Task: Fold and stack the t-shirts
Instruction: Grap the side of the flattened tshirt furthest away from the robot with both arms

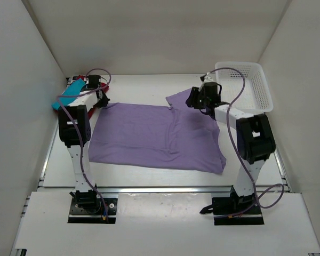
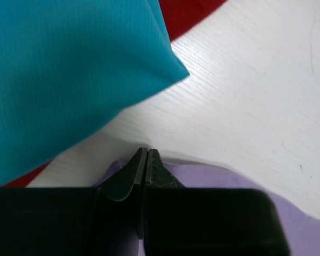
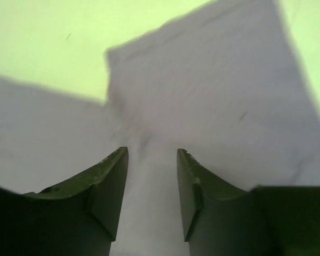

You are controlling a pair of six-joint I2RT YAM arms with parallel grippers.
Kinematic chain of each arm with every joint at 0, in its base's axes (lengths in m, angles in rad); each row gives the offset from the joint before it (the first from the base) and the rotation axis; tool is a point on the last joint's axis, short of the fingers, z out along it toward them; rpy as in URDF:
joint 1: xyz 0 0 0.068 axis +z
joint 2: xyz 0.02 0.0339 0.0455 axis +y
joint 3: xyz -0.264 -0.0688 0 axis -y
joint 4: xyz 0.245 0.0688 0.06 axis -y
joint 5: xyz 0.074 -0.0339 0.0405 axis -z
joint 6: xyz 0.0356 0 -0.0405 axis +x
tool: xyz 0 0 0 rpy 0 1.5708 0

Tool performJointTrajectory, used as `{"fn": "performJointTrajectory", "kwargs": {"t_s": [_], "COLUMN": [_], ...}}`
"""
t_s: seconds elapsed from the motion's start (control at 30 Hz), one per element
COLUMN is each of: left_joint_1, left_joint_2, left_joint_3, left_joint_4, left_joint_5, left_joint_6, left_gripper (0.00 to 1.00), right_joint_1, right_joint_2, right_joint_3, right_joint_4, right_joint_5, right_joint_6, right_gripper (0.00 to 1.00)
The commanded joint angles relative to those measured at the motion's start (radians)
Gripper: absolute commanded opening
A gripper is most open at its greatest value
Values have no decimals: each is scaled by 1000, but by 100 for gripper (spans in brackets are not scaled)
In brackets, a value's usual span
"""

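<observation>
**Entry: t-shirt folding, barely begun**

I am seeing the lavender t-shirt lying spread flat mid-counter, unfolded. My left pincer is pressing together at its far-left corner, and my right pincer is hanging spread over the far sleeve. The teal t-shirt and red t-shirt are lying heaped far-left, teal on top. White basket far-right. Pale counter, with plain white walls enclosing it.

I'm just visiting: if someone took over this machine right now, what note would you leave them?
Left gripper: shut at the far left corner of the lavender shirt; whether it pinches cloth is unclear.
Right gripper: open over that shirt's far right sleeve.
Teal shirt lies on the red shirt, heaped far left.
Done: lavender shirt spread flat.
To do: fold all three, stack.
</observation>
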Motion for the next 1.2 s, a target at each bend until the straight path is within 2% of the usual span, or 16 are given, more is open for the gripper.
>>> {"fn": "performJointTrajectory", "kwargs": {"t_s": [0.0, 0.13, 0.27, 0.37, 0.47, 0.5, 0.57, 0.63, 0.67, 0.93, 1.0, 1.17], "left_joint_1": [-7, -12, -7, -7, -9, -9, -7, -7, -40, -38, -41, -22], "left_joint_2": [-133, -174, -196, -213, -220, -211, -210, -205, -206, -206, -210, -210], "left_joint_3": [-55, -86, -89, -108, -108, -111, -106, -103, -102, -103, -108, -115], "left_joint_4": [66, 106, 106, 126, 129, 132, 132, 126, 126, 134, 137, 144], "left_joint_5": [49, 64, 92, 107, 110, 121, 121, 112, 113, 120, 115, 132], "left_joint_6": [-25, -42, -51, -64, -67, -65, -70, -65, -64, -61, -62, -77], "left_gripper": [0, 0, 0, 0, 0, 0, 0, 0, 0, 0, 0, 0], "right_joint_1": [-31, -47, -50, -60, -79, -83, -99, -99, -105, -108, -99, -107], "right_joint_2": [129, 304, 514, 674, 879, 893, 842, 826, 840, 860, 848, 785], "right_joint_3": [191, 463, 801, 1074, 1456, 1483, 1375, 1347, 1375, 1412, 1440, 1386], "right_joint_4": [-35, -210, -428, -603, -805, -815, -753, -741, -751, -787, -768, -702], "right_joint_5": [92, 108, 172, 203, 192, 197, 157, 152, 140, 154, 172, 200], "right_joint_6": [-71, -114, -151, -164, -177, -177, -161, -172, -163, -164, -186, -204], "right_gripper": [41, 42, 42, 43, 44, 45, 47, 51, 51, 50, 51, 51]}}
